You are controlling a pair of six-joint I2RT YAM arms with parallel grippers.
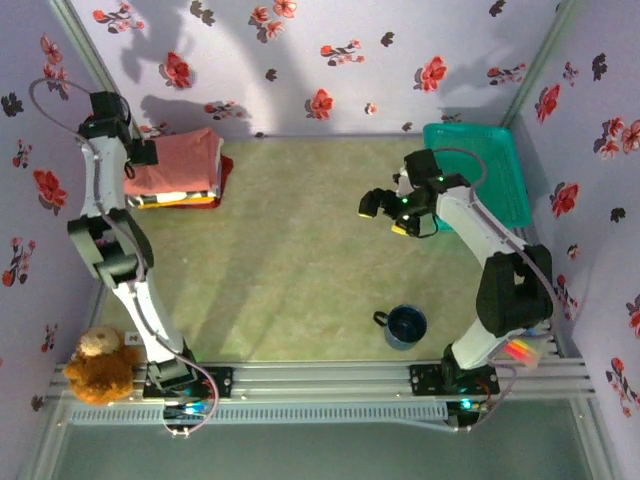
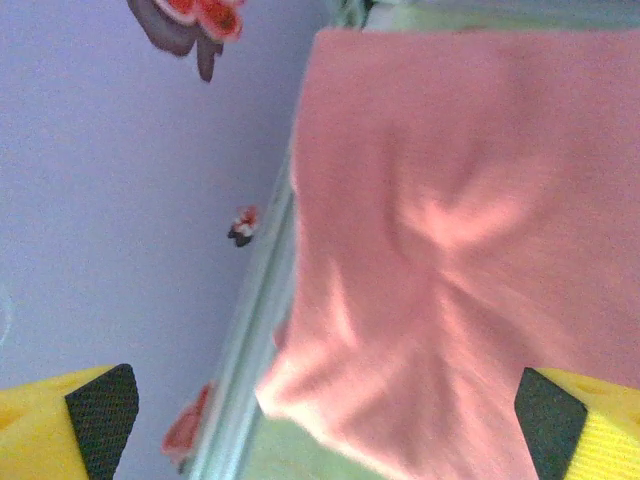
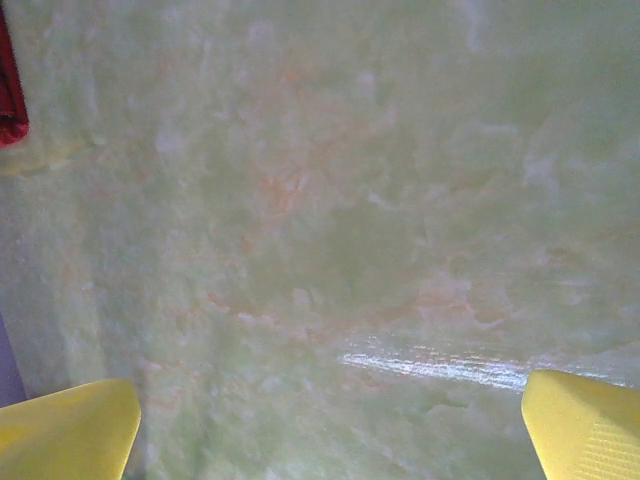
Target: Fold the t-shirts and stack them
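The t-shirts lie stacked at the table's back left. A folded salmon-pink shirt (image 1: 178, 160) is on top, above strips of white (image 1: 158, 198) and yellow (image 1: 195, 201) cloth and a red shirt edge (image 1: 226, 176). My left gripper (image 1: 140, 156) hovers at the stack's left edge, open. In the left wrist view the pink shirt (image 2: 460, 230) spreads between its wide-apart fingers (image 2: 100, 415), untouched. My right gripper (image 1: 386, 206) hangs open over bare table at mid-right, with nothing between its fingers (image 3: 75, 430). A sliver of the red shirt (image 3: 8, 95) shows at the far left there.
A teal mesh basket (image 1: 487, 170) stands at the back right, behind the right arm. A dark blue mug (image 1: 405, 326) sits near the front right. A teddy bear (image 1: 98, 366) rests on the rail at the front left. Flowered walls close in the green table (image 1: 290, 250).
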